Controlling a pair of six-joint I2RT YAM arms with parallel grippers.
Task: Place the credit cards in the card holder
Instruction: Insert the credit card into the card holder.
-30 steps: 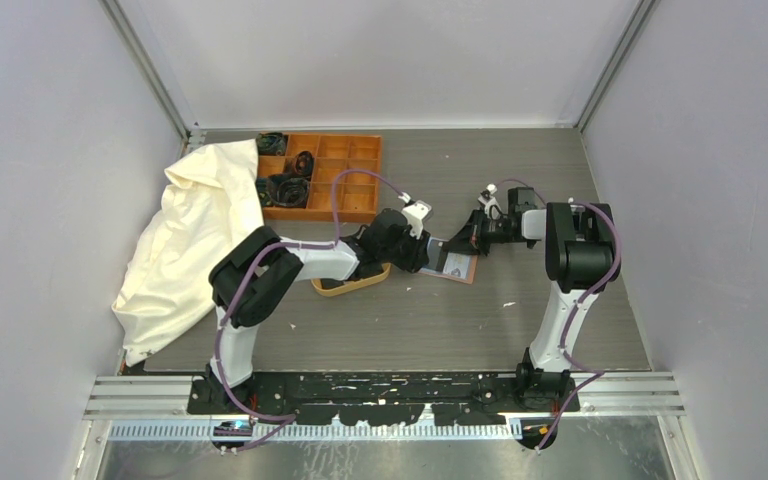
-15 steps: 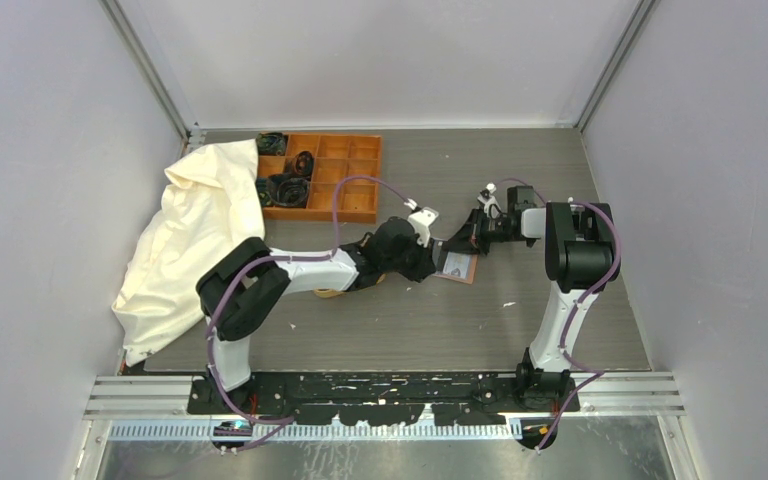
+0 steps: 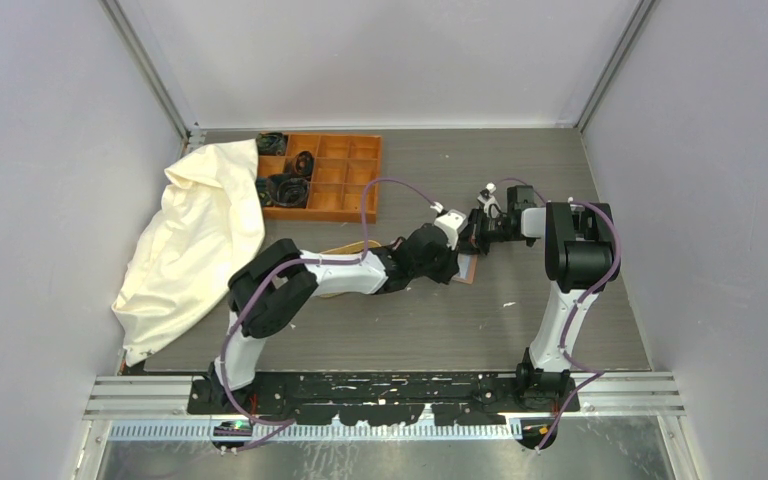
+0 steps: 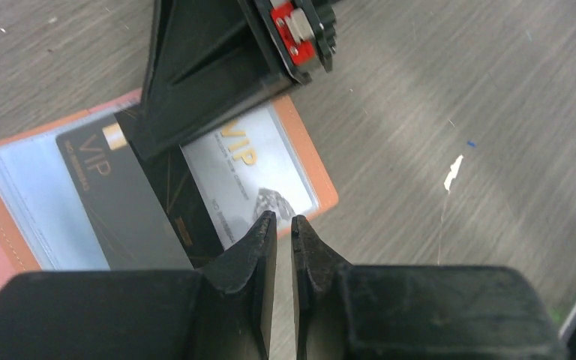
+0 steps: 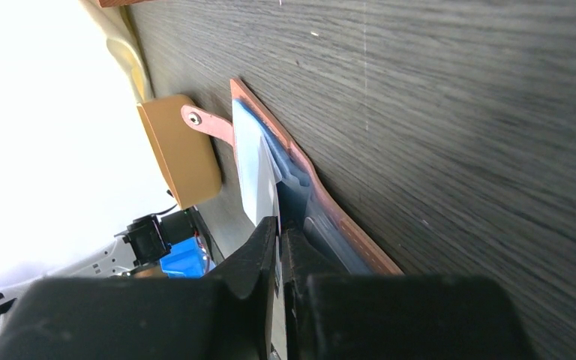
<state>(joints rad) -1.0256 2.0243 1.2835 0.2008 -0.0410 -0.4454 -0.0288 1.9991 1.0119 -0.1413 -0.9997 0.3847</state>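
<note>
The table [image 4: 457, 90] is bare beyond my tips, and the card holder [image 4: 326, 191] lies open under my left pincer [image 4: 284, 225], which is almost closed with nothing visible between its jaws. My right pincer [image 5: 279, 229], just beyond it, is closed, it seems on a pale inner leaf of the holder. Of the credit cards, the black card [image 4: 120, 202] lies slanted left of my left tips and the pale card [image 4: 262, 180] under them. If I push while the right grip slips, the holder may slide and the black card may jam.
</note>
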